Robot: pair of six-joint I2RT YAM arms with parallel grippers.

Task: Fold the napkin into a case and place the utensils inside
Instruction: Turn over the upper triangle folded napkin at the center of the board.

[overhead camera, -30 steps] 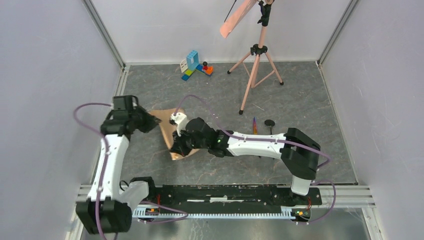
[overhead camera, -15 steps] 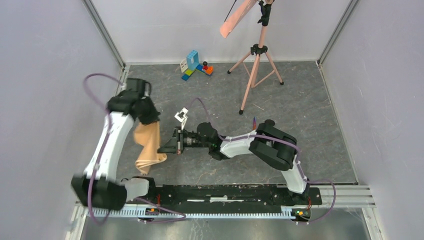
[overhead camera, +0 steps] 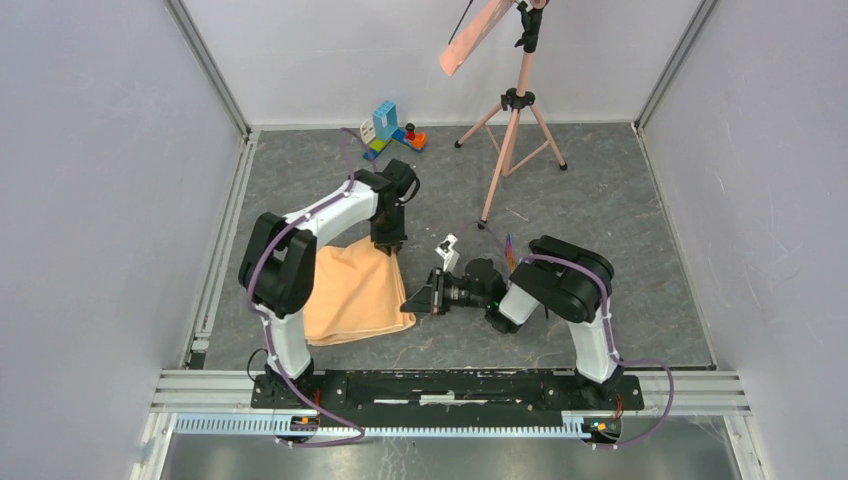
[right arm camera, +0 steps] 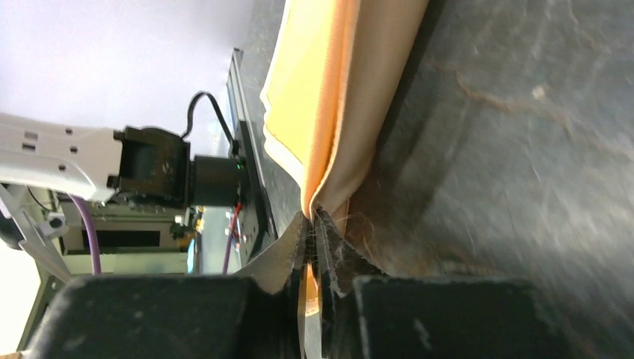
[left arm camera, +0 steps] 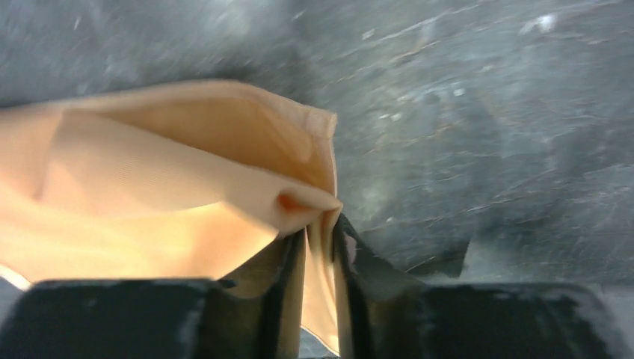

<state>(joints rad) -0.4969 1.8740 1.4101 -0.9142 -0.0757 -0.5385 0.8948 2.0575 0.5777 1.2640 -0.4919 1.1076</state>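
Note:
The peach-tan napkin [overhead camera: 350, 290] lies spread as a doubled sheet on the grey table, left of centre. My left gripper [overhead camera: 390, 247] is at its far right corner. In the left wrist view the cloth [left arm camera: 149, 187] folds down between the two fingers of this gripper [left arm camera: 320, 233], pinched in a narrow gap. My right gripper [overhead camera: 411, 303] is at the near right corner, and there its fingertips [right arm camera: 312, 217] are shut on the napkin's edge [right arm camera: 336, 67]. One iridescent utensil [overhead camera: 509, 248] peeks out behind the right arm. The black utensil is hidden.
A pink tripod [overhead camera: 510, 130] with a salmon strip stands at the back right. Small coloured toy blocks [overhead camera: 392, 130] sit by the back wall. The arms' base rail [overhead camera: 450, 385] runs along the near edge, and white walls close in both sides.
The left arm swung from the left side toward the centre, carrying its corner. The right gripper drew back to the right. The bunched, hanging napkin now lies spread out flat.

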